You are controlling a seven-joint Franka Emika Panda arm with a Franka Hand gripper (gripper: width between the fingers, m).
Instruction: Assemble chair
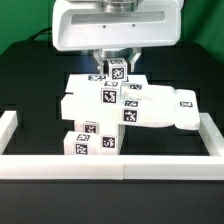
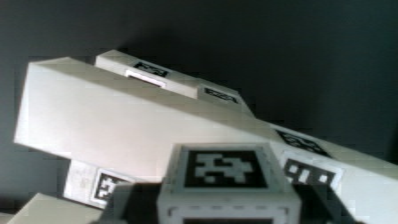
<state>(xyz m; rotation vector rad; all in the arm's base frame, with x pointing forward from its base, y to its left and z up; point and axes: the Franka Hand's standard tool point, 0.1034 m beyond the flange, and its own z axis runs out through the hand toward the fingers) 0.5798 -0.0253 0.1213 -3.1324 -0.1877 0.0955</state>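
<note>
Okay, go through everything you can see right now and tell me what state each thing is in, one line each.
Matte-white tagged chair parts: clustered together on the black table, pieces touching or stacked; how far they are joined cannot be told.
Small white tagged block: upright, directly under the gripper.
Robot's two-finger gripper: down at the small block; shut on it.
Low white border wall: standing on the table top.
</note>
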